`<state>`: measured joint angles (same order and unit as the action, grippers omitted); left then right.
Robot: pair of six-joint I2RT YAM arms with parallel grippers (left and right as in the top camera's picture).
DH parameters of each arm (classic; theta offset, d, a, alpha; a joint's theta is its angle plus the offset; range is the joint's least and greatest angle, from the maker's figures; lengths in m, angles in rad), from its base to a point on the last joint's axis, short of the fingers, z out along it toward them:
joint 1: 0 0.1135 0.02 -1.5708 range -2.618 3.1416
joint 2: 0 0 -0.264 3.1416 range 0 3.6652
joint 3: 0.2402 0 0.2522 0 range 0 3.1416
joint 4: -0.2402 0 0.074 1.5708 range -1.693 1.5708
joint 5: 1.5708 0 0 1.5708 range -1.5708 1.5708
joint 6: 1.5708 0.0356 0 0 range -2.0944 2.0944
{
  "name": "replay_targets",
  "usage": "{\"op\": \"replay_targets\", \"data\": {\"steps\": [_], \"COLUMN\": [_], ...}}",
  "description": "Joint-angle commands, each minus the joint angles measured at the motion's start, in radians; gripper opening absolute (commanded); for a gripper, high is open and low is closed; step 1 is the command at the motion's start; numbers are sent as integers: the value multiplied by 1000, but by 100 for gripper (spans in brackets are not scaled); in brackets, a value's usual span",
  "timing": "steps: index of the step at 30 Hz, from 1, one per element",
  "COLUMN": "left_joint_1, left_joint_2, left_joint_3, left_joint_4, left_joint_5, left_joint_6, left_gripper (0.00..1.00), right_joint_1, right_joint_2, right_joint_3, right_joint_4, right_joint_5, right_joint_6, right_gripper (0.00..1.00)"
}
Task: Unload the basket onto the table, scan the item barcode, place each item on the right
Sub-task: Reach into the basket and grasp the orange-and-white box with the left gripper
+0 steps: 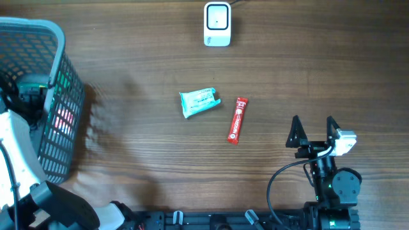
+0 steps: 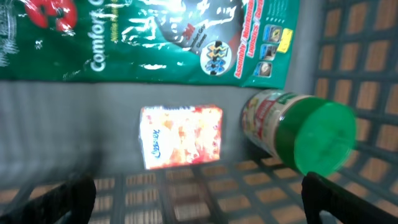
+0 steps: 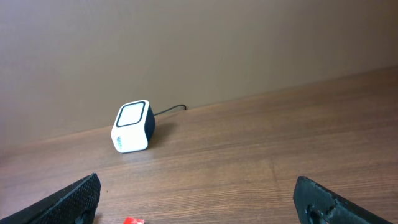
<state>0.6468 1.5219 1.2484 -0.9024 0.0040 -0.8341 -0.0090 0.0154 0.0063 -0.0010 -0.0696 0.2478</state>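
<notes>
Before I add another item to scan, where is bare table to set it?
Bare tabletop lies between the basket and the teal packet, and right of the scanner. Crowded: teal packet beside red bar mid-table.

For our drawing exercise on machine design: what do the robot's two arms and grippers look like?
The right arm is black, with rounded joints, a looping black cable and a white block by its wrist. The right gripper has two black, pointed fingers. The left arm has white shells over black joints. The left gripper shows only dark, blurred fingertips.
</notes>
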Motion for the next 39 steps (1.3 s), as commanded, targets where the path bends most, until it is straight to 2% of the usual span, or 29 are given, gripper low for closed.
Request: {"op": "replay_targets", "data": {"steps": [1, 6, 11, 14, 17, 20, 22, 25, 28, 33, 39], "left_joint_1": [8, 10, 61, 139, 198, 200, 200, 200, 199, 195, 192], "left_joint_2": [12, 15, 15, 15, 30, 81, 135, 224, 285, 314, 314], "left_joint_3": [-105, -65, 141, 240, 234, 176, 113, 33, -9, -47, -56], "left_joint_4": [40, 59, -18, -45, -80, -87, -72, -16, 15, 83, 52], "left_joint_5": [59, 59, 59, 55, -4, 3, 93, 286, 322, 322, 322], "left_joint_6": [50, 77, 97, 99, 103, 180, 187, 331, 394, 401, 401], "left_gripper": [100, 100, 100, 100, 100, 100, 100, 100, 100, 100, 97], "right_joint_1": [6, 6, 6, 6, 6, 6, 6, 6, 6, 6, 6], "right_joint_2": [-8, -8, -8, -8, -8, -8, -8, -8, -8, -8, -8], "right_joint_3": [-1, -1, -1, -1, -1, -1, -1, -1, -1, -1, -1], "right_joint_4": [2, 2, 2, 2, 2, 2, 2, 2, 2, 2, 2], "right_joint_5": [10, 10, 10, 10, 10, 10, 10, 10, 10, 10, 10], "right_joint_6": [-9, -9, -9, -9, -9, -9, -9, -9, -9, -9, -9], "right_gripper": [100, 100, 100, 100, 100, 100, 100, 100, 100, 100, 100]}}
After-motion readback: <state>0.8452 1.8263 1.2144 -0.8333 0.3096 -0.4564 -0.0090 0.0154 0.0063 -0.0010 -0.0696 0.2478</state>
